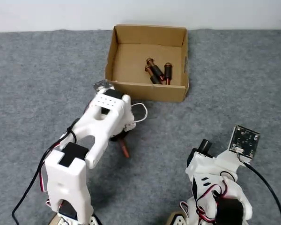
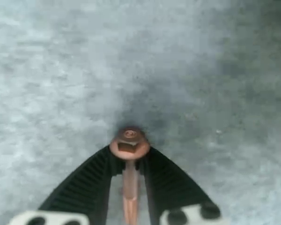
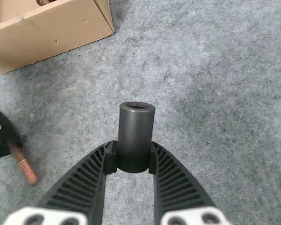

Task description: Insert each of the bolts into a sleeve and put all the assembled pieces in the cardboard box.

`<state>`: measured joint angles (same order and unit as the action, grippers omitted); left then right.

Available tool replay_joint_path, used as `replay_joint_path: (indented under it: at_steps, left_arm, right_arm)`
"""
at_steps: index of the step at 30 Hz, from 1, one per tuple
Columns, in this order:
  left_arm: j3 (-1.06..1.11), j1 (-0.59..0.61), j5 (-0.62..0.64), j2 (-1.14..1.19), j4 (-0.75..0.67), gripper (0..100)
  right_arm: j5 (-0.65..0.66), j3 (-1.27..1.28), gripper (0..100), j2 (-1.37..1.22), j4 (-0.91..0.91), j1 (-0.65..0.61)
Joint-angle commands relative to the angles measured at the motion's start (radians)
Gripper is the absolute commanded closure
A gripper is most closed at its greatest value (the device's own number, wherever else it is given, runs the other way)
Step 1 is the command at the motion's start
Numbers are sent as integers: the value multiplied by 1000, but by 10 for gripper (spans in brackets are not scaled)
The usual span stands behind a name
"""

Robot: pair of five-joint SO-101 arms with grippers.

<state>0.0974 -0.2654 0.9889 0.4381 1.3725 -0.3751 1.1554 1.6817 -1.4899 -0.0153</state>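
Bolt (image 2: 129, 144) is pinched tight in the left gripper (image 2: 129, 158), at 7 o'clock from the cardboard box (image 1: 150, 92). The right gripper (image 3: 132, 153) hugs the sleeve (image 3: 136, 133), at 5 o'clock from the box, with its hole end free. I think the job now is joining them. Point the bolt's thin end at the hole, keep both straight, and push slowly. Some finished pieces (image 1: 157, 72) lie in the box. No words can be read anywhere.
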Motion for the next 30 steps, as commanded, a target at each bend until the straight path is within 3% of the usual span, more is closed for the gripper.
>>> replay_joint_path:
  at_steps: [1,6,13,22,30]
  left_arm:
    - [-99,29,-55,-41,140,996]
    - [-77,29,-118,-272,158,996]
    - [185,29,-250,-667,-32,996]
    - [685,35,-365,-1172,-374,996]
    - [843,28,-385,-1524,-430,996]
  right_arm:
    - [48,-9,991,4,24,1]
    - [81,-28,991,4,15,2]
    - [83,-28,991,4,15,-4]
    - [83,-29,991,4,24,-236]
    - [215,-25,991,4,134,-352]
